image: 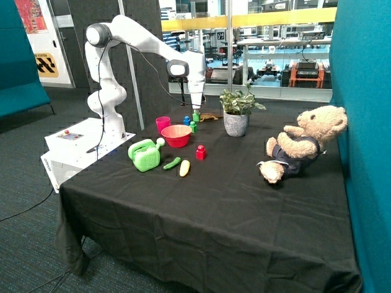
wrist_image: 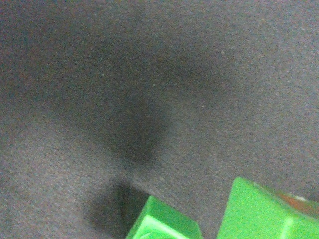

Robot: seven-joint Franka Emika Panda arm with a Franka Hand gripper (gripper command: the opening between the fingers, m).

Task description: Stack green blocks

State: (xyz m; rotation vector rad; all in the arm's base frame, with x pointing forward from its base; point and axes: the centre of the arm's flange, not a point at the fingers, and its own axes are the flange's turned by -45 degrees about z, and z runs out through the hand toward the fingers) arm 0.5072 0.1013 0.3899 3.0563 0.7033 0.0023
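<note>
Reaching down with the gripper right onto a green block (image: 196, 116) at the far side of the table (image: 244, 207); not possible to tell whether clamping it or letting go, nor whether lifting it clear of the cloth. Leaving the second green block (image: 193, 127) just below it in the outside view, close against the far rim of the red bowl (image: 176, 135), the two near each other and not stacked. Filling the wrist view almost wholly with dark cloth and a soft shadow, with both green blocks edging in at one border.

Sharing that corner with a blue block (image: 187, 120) and a pink cup (image: 163, 124) behind the bowl. Spreading out toward the near edge: a red block (image: 200, 152), a light-green toy watering can (image: 145, 155), a toy cucumber (image: 172, 163) and a yellow toy vegetable (image: 184, 168). Standing beside the arm, a potted plant (image: 236, 116) in a grey patterned pot; sitting further along, a teddy bear (image: 299, 143) in dark dungarees.

Draping over the table's edges, a black cloth (image: 183, 244). Rising from a white base box (image: 79, 146) at the table's side, the white Franka arm (image: 140, 36). Closing in on both sides, teal partitions (image: 366, 122); stretching underneath, dark grey carpet (image: 24, 244); looking through glazing (image: 275, 49) behind into a workshop with a yellow beam.
</note>
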